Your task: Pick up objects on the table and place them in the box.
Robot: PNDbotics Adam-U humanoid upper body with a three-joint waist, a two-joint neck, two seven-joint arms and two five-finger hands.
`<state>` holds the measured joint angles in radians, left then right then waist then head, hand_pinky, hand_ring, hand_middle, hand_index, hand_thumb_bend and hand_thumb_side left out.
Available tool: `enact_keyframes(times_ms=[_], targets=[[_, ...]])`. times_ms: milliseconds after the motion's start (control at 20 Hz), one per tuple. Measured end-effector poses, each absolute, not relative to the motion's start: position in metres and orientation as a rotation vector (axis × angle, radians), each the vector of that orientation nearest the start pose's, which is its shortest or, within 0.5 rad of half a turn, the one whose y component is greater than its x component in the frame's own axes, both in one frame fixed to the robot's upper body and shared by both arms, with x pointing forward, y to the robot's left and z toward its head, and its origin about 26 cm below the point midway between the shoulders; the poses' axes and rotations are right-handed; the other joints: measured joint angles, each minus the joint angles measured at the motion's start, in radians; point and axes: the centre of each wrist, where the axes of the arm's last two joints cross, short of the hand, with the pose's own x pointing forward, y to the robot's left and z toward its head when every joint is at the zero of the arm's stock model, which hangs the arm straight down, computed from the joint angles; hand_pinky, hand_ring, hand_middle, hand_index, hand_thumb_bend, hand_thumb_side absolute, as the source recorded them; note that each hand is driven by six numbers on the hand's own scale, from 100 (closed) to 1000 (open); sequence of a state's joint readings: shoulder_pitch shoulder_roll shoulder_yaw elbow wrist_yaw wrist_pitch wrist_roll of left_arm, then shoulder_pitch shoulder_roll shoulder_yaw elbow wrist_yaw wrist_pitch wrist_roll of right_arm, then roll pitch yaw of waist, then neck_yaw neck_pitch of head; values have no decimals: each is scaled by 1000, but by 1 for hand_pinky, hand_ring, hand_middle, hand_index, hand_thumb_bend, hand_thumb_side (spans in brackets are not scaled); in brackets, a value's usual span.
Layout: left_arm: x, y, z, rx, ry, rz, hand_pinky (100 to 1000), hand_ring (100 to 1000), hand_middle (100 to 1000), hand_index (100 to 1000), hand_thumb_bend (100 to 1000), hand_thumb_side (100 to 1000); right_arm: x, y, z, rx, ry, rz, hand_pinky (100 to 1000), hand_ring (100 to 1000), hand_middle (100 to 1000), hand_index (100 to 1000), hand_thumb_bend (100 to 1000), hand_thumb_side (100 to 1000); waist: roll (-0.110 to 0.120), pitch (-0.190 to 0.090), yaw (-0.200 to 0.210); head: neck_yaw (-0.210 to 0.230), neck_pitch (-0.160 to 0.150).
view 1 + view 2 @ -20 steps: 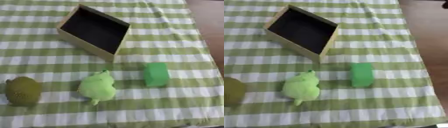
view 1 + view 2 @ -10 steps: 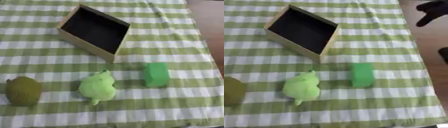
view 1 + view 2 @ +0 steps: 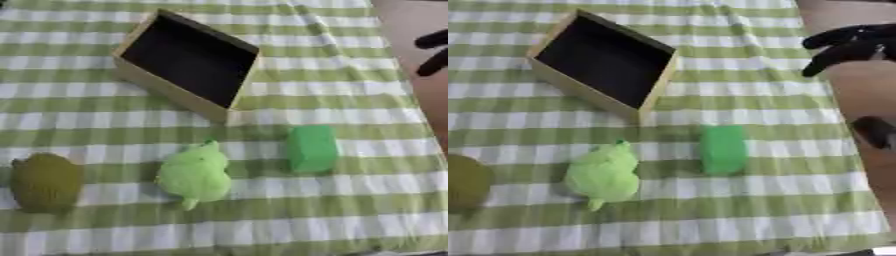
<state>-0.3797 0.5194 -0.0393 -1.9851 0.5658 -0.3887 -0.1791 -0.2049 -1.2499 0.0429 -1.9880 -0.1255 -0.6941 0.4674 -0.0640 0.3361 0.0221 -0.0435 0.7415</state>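
While my right hand (image 3: 852,44) hangs beyond the table's right edge, fingers relaxed and holding nothing, I judge the reach is only starting. The green block (image 3: 724,149) lies nearest, just short of the box (image 3: 651,79); next I must come down over it. The light-green toy (image 3: 604,173) and olive lump (image 3: 45,181) lie leftward, clear of my path.

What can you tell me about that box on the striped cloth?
The box is a shallow open-topped tray with pale tan walls, cardboard or wood by the look, and a black inside that appears empty. It sits flat on the green-and-white cloth, turned corner-on to the camera, at the back, left of centre. Nothing touches it; the green items lie nearer.
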Motion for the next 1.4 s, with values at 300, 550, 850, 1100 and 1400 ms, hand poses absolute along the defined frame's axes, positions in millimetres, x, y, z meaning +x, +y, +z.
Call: enact_keyframes(times_ms=[300,550,850,1100,1400], targets=[[305,269,233,705,3458,689,737,860,794,891,100,569,277,-345,281,278,2245,-2517,1000,1000,810,1000,100,592,0,0,12,-13,4],[305,268,233,724,3453,714,737,861,795,889,100,568,280,-336,271,289,2119,-2521,1000,1000,795,1000,100,578,0,0,18,-21,5],[305,266,234,742,3447,728,737,862,796,888,100,568,282,-327,260,292,2025,-2495,1000,1000,785,1000,100,603,0,0,22,-26,5],[306,265,233,756,3447,742,737,863,796,887,100,568,287,-324,252,296,2002,-2490,1000,1000,771,1000,100,669,0,-1,27,-29,5],[306,264,232,770,3445,758,737,863,796,884,100,568,298,-321,241,277,2050,-2499,1000,1000,747,1000,100,717,0,-1,30,-33,5]])
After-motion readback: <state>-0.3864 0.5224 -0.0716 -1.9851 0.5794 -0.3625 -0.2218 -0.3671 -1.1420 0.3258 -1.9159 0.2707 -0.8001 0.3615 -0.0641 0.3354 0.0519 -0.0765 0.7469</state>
